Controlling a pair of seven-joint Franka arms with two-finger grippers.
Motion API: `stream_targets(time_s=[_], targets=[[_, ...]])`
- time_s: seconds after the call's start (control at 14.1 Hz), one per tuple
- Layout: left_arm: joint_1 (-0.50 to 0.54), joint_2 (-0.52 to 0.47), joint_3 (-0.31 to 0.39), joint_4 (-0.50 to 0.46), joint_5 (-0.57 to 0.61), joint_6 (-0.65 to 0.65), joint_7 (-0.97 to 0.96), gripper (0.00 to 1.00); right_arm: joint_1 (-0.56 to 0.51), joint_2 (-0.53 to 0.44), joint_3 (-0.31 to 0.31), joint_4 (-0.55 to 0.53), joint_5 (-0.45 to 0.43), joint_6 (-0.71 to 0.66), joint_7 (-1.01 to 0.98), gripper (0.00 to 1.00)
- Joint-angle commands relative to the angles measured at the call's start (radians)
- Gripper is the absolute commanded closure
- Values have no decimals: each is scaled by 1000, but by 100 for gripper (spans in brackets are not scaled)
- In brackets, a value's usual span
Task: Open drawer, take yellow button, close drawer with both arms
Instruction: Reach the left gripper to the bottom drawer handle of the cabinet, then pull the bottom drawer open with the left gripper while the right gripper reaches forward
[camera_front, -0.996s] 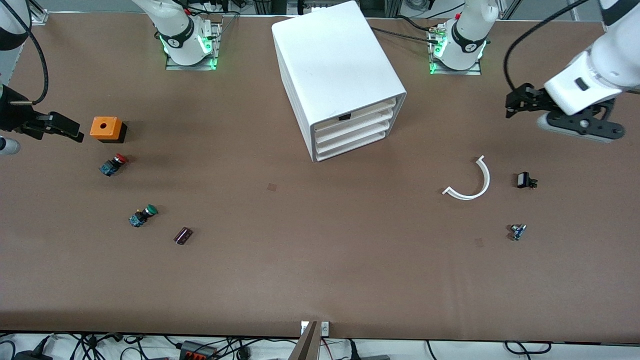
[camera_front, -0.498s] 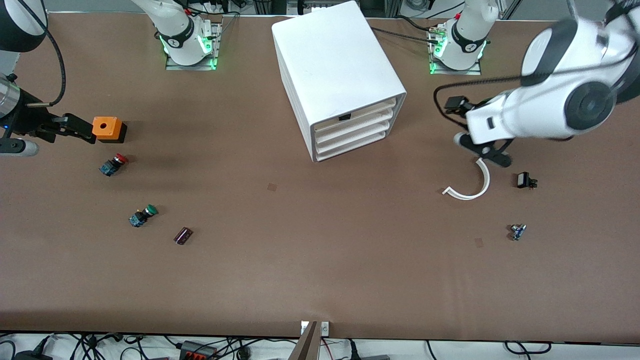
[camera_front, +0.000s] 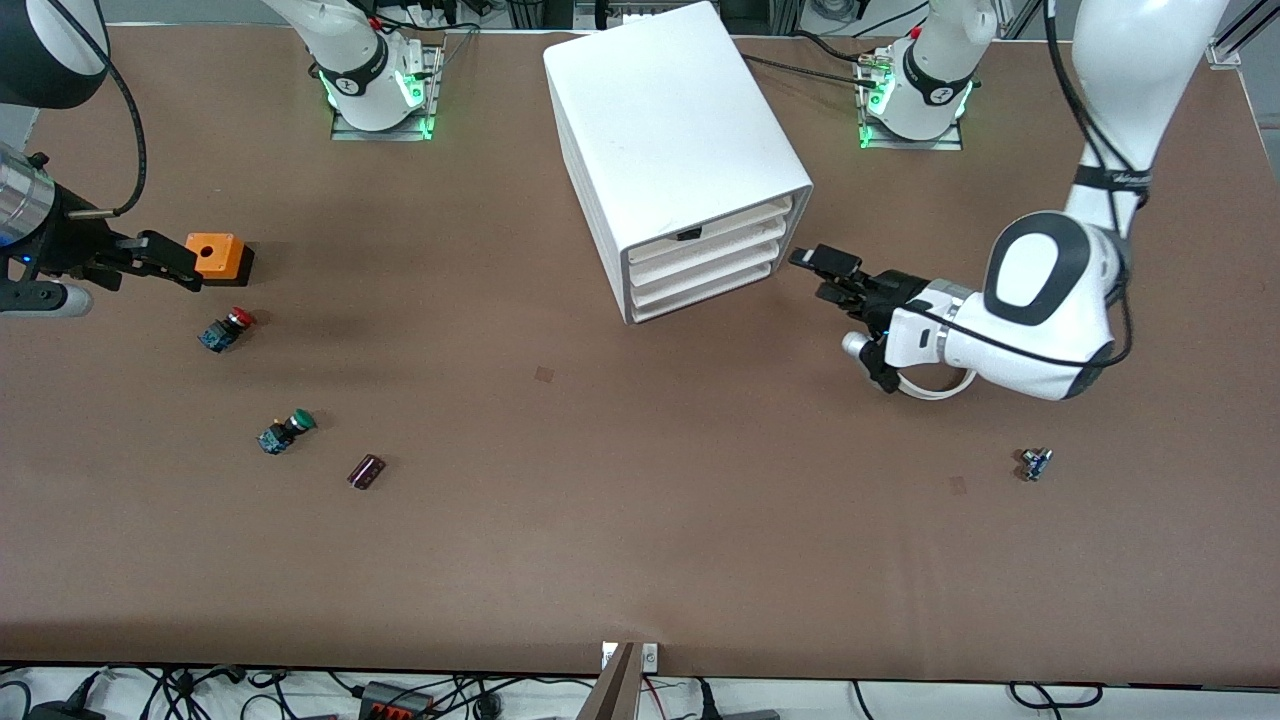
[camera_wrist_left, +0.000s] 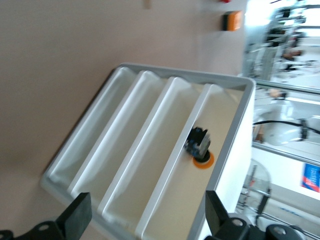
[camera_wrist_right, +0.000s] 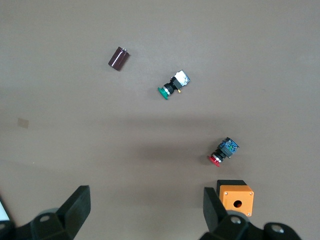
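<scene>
Front view: left tool (camera_front: 822, 272) spread wide, just beside the cabinet (camera_front: 672, 150) front, level with the shut top drawer (camera_front: 712, 228); right tool (camera_front: 150, 258) open, waiting by the orange box (camera_front: 216, 256). Left wrist view: button (camera_wrist_left: 200, 146) inside the top drawer, dead ahead between the fingers (camera_wrist_left: 75, 215). Right wrist view: red button (camera_wrist_right: 223, 152), green button (camera_wrist_right: 173, 87), dark cylinder and orange box on the surface (camera_wrist_right: 75, 130).

**Tally of everything on the brown table**

Two white robot arms, the left arm (camera_front: 1040, 300) and the right arm (camera_front: 340, 40), carry one gripper each: the left gripper (camera_front: 815, 276) and the right gripper (camera_front: 170, 262).

One white cabinet (camera_front: 670, 110) holds four drawers, counting the uppermost drawer (camera_wrist_left: 185, 200).

There are three push buttons. The orange-capped button (camera_wrist_left: 200, 147) lies in that drawer. From the cabinet, the red-capped button (camera_front: 228, 328) lies at nine o'clock and the green-capped button (camera_front: 287, 431) at eight.

There is also one orange box (camera_front: 213, 256), one dark cylinder (camera_front: 366, 471), one white curved strip (camera_front: 935, 392) and one small blue part (camera_front: 1035, 463).
</scene>
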Motion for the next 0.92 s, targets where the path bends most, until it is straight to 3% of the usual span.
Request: stream_targets(time_s=[0.0,0.21,0.64,0.85], targets=[[1,-7,-7,-146,-176,64,215,0,4,2,0,7,4,6,-4,0],[-13,-2,-39,-205,-287,70,260,0,7,2,0,7,4,7,-2,0],[-13,25,-76,-228,-289,62,263,17,6,10,0,7,4,7,-2,0],[-14,28,-76,-237,-289,59,263,38,6,10,0,7,4,7,-2,0]])
